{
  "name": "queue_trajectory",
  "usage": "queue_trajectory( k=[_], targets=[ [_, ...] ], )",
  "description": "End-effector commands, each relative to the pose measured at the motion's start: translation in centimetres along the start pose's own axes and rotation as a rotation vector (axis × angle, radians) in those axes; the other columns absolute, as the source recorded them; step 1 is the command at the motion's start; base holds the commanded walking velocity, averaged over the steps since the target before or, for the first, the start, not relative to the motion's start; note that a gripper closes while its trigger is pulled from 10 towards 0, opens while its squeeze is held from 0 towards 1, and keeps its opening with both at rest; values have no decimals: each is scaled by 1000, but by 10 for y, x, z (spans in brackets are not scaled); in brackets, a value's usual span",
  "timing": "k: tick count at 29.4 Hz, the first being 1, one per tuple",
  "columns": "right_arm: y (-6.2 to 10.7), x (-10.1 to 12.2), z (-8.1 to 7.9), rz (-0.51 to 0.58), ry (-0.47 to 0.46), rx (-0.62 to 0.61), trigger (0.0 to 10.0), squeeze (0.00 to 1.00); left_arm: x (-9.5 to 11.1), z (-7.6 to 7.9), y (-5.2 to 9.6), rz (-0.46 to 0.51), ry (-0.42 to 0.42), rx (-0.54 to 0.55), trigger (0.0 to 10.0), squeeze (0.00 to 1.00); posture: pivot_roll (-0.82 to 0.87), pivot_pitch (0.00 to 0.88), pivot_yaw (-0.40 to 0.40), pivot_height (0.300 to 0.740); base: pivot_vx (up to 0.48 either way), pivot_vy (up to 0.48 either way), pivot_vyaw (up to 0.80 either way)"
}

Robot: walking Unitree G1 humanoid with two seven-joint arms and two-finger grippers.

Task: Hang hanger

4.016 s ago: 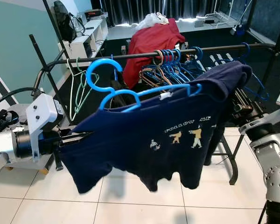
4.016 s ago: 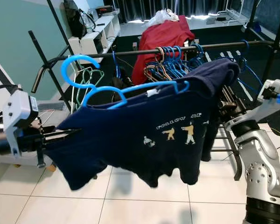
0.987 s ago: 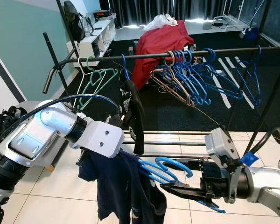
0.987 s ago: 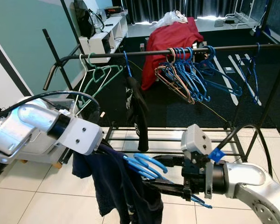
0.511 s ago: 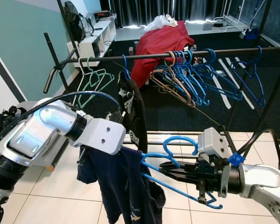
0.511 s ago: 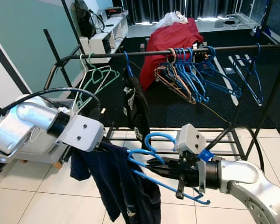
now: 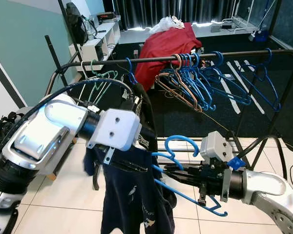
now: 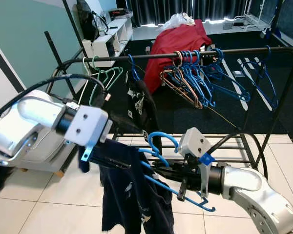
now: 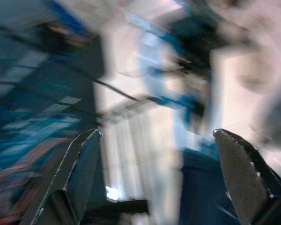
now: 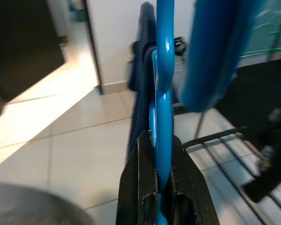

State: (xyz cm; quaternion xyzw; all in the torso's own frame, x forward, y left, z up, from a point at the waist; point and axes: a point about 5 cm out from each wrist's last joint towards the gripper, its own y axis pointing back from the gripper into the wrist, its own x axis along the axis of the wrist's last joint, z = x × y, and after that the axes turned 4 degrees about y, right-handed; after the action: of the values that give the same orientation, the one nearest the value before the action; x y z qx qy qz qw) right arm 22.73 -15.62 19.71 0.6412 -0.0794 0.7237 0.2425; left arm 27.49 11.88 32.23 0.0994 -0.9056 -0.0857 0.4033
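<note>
Reaching in from the right of the left eye view, the right gripper [image 7: 178, 174] clamps a bright blue plastic hanger [image 7: 178, 161] draped with a dark navy T-shirt [image 7: 132, 200], low in front of the black metal clothes rail [image 7: 185, 57]. The left gripper [image 7: 136, 163] moves free in front of the shirt.

The left wrist view is blurred; the black fingers [image 9: 79, 168] stand wide apart, holding nothing.

The right wrist view shows both fingers [image 10: 143, 187] pressed tight on the hanger's blue bar.
</note>
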Motion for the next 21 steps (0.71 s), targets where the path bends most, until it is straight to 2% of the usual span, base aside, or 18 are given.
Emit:
queue_trajectory(
  k=[1, 3, 4, 6, 7, 8, 9, 10, 11, 12, 13, 14, 15, 16, 18, 20, 21],
  targets=[
    [5, 9, 12, 52, 49, -81, 0, 0, 9, -21, 25, 85, 29, 208, 10000, 0, -117, 0, 109, 740, 0, 0, 0],
    [5, 9, 12, 52, 49, -81, 0, 0, 9, -21, 25, 85, 29, 208, 10000, 0, -117, 0, 109, 740, 0, 0, 0],
    [8, 12, 18, 70, 61, -132, 0, 0, 13, -34, 46, 157, 59, 389, 10000, 0, -115, 0, 111, 740, 0, 0, 0],
    [8, 12, 18, 70, 61, -132, 0, 0, 13, -34, 46, 157, 59, 389, 10000, 0, -115, 0, 111, 740, 0, 0, 0],
    [13, 19, 25, 109, 77, -169, 0, 0, 9, -41, 66, 227, 120, 588, 10000, 0, -114, 0, 116, 740, 0, 0, 0],
    [13, 19, 25, 109, 77, -169, 0, 0, 9, -41, 66, 227, 120, 588, 10000, 0, -114, 0, 116, 740, 0, 0, 0],
    [22, 29, 31, 155, 94, -199, 0, 0, -6, -37, 88, 274, 213, 749, 10000, 0, -112, 0, 111, 740, 0, 0, 0],
    [33, 40, 37, 208, 106, -215, 0, 0, -25, -24, 108, 340, 331, 839, 10000, 0, -109, 0, 108, 740, 0, 0, 0],
    [33, 40, 37, 208, 106, -215, 0, 0, -25, -24, 108, 340, 331, 839, 10000, 0, -109, 0, 108, 740, 0, 0, 0],
    [41, 48, 40, 251, 113, -215, 0, 0, -38, -11, 120, 395, 417, 869, 10000, 0, -110, 0, 102, 740, 0, 0, 0],
    [48, 56, 40, 286, 116, -199, 0, 0, -47, 2, 129, 454, 485, 853, 10000, 0, -110, 0, 101, 740, 0, 0, 0],
    [48, 56, 40, 286, 116, -199, 0, 0, -47, 2, 129, 454, 485, 853, 10000, 0, -110, 0, 101, 740, 0, 0, 0],
    [53, 64, 39, 318, 118, -171, 0, 0, -52, 15, 132, 511, 540, 808, 10000, 0, -112, 0, 96, 740, 0, 0, 0],
    [58, 71, 36, 346, 118, -125, 0, 0, -56, 25, 131, 549, 586, 756, 10000, 0, -113, 0, 94, 740, 0, 0, 0],
    [58, 71, 36, 346, 118, -125, 0, 0, -56, 25, 131, 549, 586, 756, 10000, 0, -113, 0, 94, 740, 0, 0, 0],
    [65, 86, 27, 406, 131, -26, 0, 0, -66, 43, 113, 520, 650, 630, 10000, 0, -119, 0, 93, 740, 0, 0, 0],
    [67, 91, 24, 430, 135, 4, 0, 0, -68, 47, 106, 508, 664, 596, 10000, 0, -119, 0, 93, 740, 0, 0, 0]
  ],
)
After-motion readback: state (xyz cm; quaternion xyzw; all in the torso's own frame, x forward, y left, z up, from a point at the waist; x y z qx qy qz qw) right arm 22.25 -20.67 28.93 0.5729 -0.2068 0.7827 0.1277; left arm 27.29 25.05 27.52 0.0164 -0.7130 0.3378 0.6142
